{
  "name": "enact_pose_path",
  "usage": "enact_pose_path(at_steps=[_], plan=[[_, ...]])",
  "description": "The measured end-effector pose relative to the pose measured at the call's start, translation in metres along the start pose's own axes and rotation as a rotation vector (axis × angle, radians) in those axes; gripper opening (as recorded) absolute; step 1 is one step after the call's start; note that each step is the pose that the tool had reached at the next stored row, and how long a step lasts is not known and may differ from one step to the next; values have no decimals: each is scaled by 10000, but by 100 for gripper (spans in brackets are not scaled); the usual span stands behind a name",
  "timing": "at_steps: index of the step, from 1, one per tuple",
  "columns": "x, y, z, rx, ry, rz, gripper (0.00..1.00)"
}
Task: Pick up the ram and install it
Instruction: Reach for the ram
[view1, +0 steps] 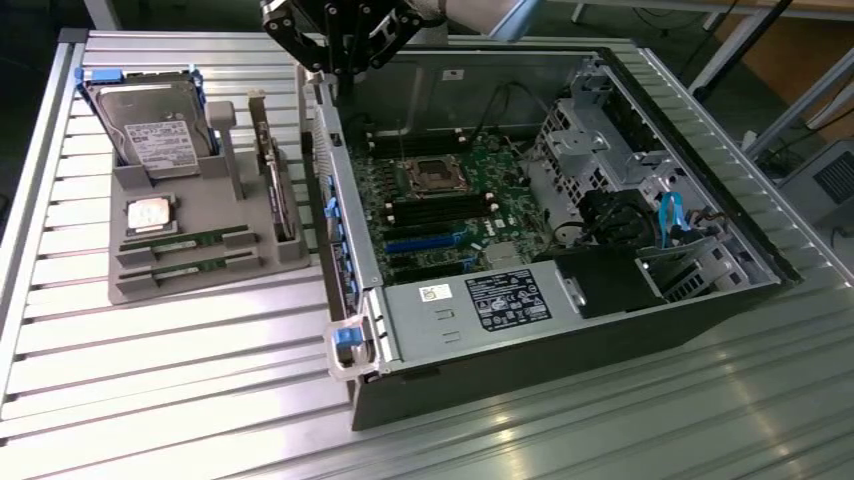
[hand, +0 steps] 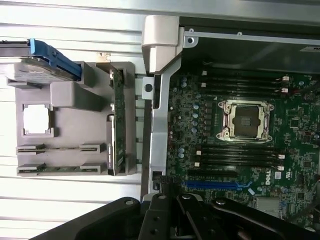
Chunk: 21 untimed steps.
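Exterior view: ram (view1: 184, 241) well apart from fingers (view1: 350, 50).

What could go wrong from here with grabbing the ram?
The shut claw hangs above the open computer case's metal wall; a low move toward the thin green ram sticks might clip that wall or the upright expansion card. The sticks lie close together in the grey holder, so a grasp may nudge the neighbour.

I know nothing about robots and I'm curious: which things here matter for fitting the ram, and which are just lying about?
For the job: ram sticks in the grey holder, memory slots, tool.
Lying about: hard drive, processor chip, expansion card.
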<state>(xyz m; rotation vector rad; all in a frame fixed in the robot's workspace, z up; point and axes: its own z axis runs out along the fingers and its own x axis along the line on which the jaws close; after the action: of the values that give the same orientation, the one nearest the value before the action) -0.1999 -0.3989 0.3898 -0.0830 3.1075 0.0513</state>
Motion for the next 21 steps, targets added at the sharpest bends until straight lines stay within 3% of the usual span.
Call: enact_pose_path(at_steps=[9,21], plan=[[219,12,-7,1,1,0,10],[591,32,-19,1,0,0,10]])
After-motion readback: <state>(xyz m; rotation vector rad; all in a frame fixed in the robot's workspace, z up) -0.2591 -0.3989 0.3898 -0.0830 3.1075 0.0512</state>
